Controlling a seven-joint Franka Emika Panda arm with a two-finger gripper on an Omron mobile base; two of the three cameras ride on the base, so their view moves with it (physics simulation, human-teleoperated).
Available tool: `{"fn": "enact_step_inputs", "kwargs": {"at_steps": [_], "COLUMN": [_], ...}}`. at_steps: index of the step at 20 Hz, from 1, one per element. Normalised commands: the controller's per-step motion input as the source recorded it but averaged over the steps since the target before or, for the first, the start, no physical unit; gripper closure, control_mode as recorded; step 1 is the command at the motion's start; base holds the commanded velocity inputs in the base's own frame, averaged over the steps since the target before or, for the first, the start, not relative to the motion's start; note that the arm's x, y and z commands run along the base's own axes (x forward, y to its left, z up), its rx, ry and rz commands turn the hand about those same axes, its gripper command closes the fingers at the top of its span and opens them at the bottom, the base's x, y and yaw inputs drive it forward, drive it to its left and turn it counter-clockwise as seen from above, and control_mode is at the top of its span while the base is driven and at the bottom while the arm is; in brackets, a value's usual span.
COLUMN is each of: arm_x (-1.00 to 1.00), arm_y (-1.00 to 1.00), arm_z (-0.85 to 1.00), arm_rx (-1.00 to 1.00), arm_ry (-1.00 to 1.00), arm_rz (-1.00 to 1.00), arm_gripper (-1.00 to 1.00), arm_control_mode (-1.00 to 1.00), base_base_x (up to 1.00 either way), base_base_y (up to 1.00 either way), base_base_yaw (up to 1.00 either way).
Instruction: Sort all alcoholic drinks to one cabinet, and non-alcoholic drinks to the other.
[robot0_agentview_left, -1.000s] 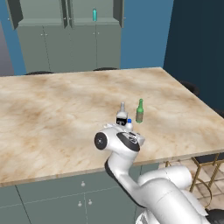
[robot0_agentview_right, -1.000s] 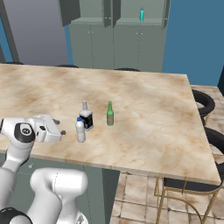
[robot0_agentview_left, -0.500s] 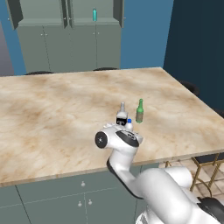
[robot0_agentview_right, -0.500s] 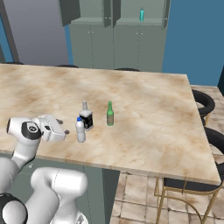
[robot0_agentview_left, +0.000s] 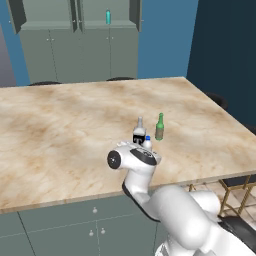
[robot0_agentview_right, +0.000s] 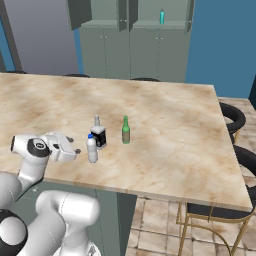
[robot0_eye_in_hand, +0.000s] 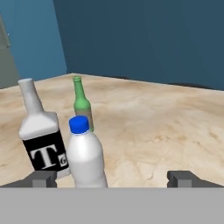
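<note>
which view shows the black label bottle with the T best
The hand view: the black-labelled bottle stands close, its white T readable. The right base view shows it small beside the white blue-capped bottle; in the left base view that bottle partly covers it.

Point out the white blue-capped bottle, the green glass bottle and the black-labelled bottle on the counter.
white blue-capped bottle (robot0_eye_in_hand: 86, 159), hand view, on its white body.
green glass bottle (robot0_agentview_right: 126, 132), right base view, on its body.
black-labelled bottle (robot0_eye_in_hand: 43, 156), hand view, on its black label.

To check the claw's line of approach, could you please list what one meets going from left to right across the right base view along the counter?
Claw → white blue-capped bottle → black-labelled bottle → green glass bottle.
</note>
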Motion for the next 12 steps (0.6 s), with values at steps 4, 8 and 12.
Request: {"fn": "enact_step_inputs", "kwargs": {"at_steps": [4, 8, 12], "arm_x": [0.19, 0.19, 0.18], "arm_y": [0.00, 0.00, 0.00], "arm_z": [-0.11, -0.14, -0.14], "arm_rx": [0.00, 0.00, 0.00], "arm_ry": [0.00, 0.00, 0.00], "arm_rz": [0.00, 0.00, 0.00], "arm_gripper": [-1.00, -1.00, -1.00], "arm_control_mode": [-1.00, -1.00, -1.00], "base_base_x": [0.00, 0.00, 0.00], "base_base_y": [0.00, 0.00, 0.00], "base_base_yaw": [0.00, 0.00, 0.00]}}
